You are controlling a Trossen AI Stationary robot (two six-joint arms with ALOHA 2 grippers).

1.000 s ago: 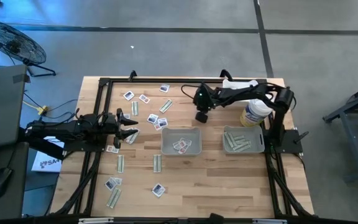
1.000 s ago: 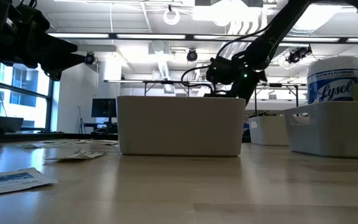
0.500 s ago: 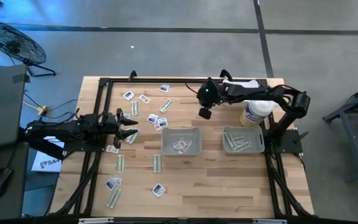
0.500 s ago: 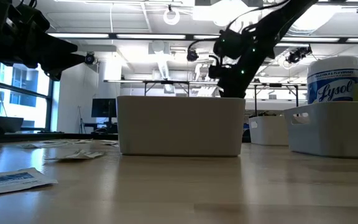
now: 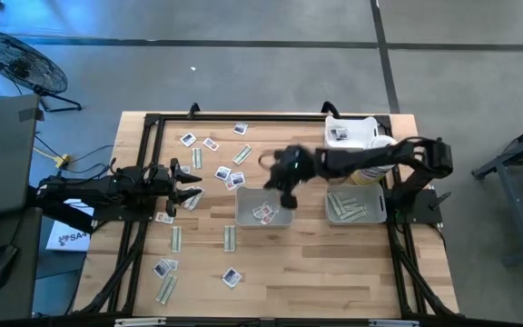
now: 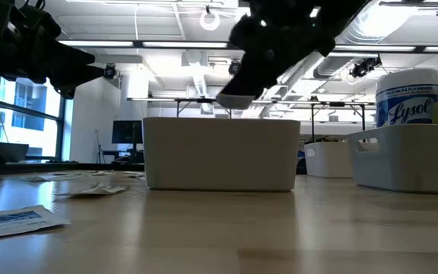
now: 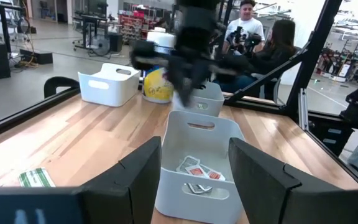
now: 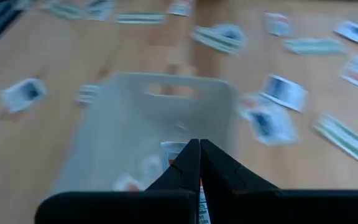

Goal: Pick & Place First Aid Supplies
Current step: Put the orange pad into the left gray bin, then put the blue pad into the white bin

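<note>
Hovering over the middle tray (image 5: pixel 264 206), the right gripper (image 5: pixel 286 194) has its two fingers (image 8: pixel 191 163) pressed together, and whether a packet is pinched between them cannot be told from the blurred wrist view. Directly beneath it, a few squarish white packets (image 7: pixel 196 168) lie on the floor of that grey tray. To the robot's right, a second tray (image 5: pixel 356 204) holds several long pale green strips (image 5: pixel 348 209). Just beyond it stands a white-lidded bottle (image 5: pixel 370 163), with a white bin (image 5: pixel 345 132) at the far edge.

Across the wooden table (image 5: pixel 334 263), the left gripper (image 5: pixel 187 181) waits near the left edge with its fingers spread and nothing between them. Loose packets (image 5: pixel 230 178) are scattered around it: a cluster between the gripper and the middle tray, more toward the far edge, and strips (image 5: pixel 229 238) and squares (image 5: pixel 231 276) toward the near edge. In the room behind, two people (image 7: pixel 257 46) sit.
</note>
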